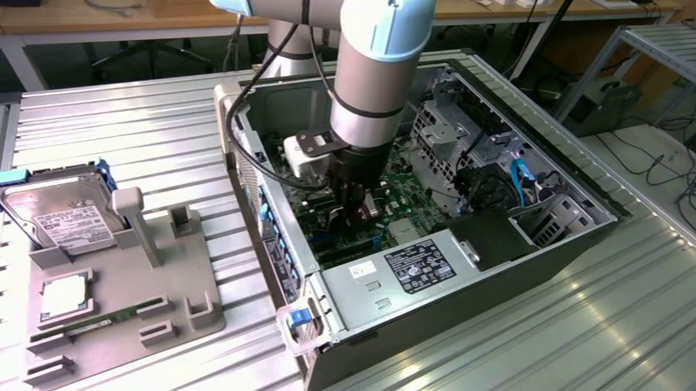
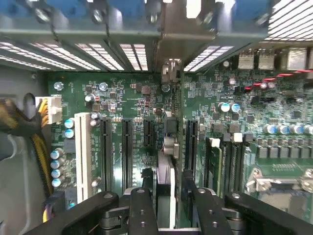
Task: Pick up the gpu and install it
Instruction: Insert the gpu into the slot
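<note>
- Exterior view: the arm [image 1: 376, 73] reaches straight down into the open computer case [image 1: 435, 220], and the pincer [image 1: 357, 213] sits low over the green motherboard [image 1: 408, 199], roughly mid-case.
- The gpu is hard to make out from here; something small and dark sits between the pincer's fingers, but I can't tell more than that.
- Around it inside the case: a silver power supply with a black label [image 1: 408, 273] just toward the camera, a drive cage [image 1: 457, 134] on the exterior view's right, and a blue cable [image 1: 520, 175] near it.
- On the desk [image 1: 120, 122], well apart on the exterior view's left, there's a grey holder tray [image 1: 120, 301] with a hard drive [image 1: 65, 221] standing in it and a narrow green RAM stick [image 1: 98, 324] lying in a slot.
- Wrist view: the gpu [image 2: 166, 181] stands edge-on right between the pincer [image 2: 168, 205] fingers [image 2: 142, 213], so it reads as a thin pale strip running away from the camera toward the case's rear slots.
- The pincer is still part open around the card, one finger to each side.
- The card's metal bracket [image 2: 171, 29] stands at the rear slot openings.
- Black expansion slots [image 2: 124, 152] run parallel on one side of the card, a white slot [image 2: 83, 152] beyond them, with RAM slots [image 2: 222, 166] on the other side.
- A yellow-and-black cable bundle [image 2: 29, 132] hangs at the board's edge, clear of the card.
</note>
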Controlling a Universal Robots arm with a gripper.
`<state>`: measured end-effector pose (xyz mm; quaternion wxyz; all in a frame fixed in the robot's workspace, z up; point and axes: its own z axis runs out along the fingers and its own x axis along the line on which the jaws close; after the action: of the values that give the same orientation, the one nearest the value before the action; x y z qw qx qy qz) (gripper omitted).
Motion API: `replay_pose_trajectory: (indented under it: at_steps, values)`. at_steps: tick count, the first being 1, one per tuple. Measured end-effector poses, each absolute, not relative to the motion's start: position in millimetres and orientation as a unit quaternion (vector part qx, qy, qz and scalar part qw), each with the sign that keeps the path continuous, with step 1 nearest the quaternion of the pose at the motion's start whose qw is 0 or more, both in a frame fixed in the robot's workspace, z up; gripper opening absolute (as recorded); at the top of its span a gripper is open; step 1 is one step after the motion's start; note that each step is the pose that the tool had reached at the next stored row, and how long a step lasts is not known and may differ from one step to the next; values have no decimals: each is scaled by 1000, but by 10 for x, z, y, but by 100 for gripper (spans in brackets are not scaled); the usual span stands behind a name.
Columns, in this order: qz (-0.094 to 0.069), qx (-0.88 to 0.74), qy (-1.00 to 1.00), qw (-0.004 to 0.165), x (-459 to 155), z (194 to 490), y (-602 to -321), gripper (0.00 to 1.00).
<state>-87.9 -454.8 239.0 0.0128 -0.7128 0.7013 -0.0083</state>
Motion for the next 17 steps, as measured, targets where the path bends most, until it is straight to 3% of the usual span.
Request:
replay_pose_trajectory:
  at_steps: [9, 12, 14, 15, 17]
  values:
    - [-13, -713, 701, 14, -879, 2827, -4545, 36]
    - [-13, -713, 701, 14, -879, 2839, -4544, 36]
    - [-13, -713, 701, 14, -879, 2840, -4544, 27]
    - [-13, -713, 701, 14, -879, 2840, -4544, 15]
    - [-13, -713, 701, 14, -879, 2840, -4544, 11]
